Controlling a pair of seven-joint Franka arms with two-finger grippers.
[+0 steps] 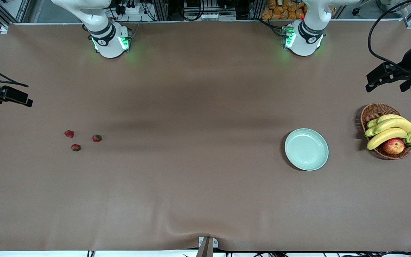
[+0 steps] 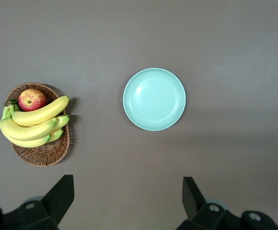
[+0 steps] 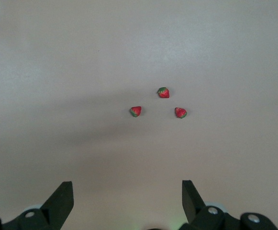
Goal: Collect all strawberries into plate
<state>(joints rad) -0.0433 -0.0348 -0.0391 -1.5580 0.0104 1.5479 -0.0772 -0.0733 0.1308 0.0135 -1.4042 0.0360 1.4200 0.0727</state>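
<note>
Nothing is collected yet: three strawberries lie on the worktop toward the right arm's end, well apart from the empty plate. Right tool hangs spread above them and should descend on one; left tool, spread, waits over the plate.

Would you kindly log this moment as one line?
strawberries: three on table | plate: empty | left tool: open | right tool: open

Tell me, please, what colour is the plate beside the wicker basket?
The plate is a plain pale mint green, with no pattern; it shows best in the left wrist view.
</note>
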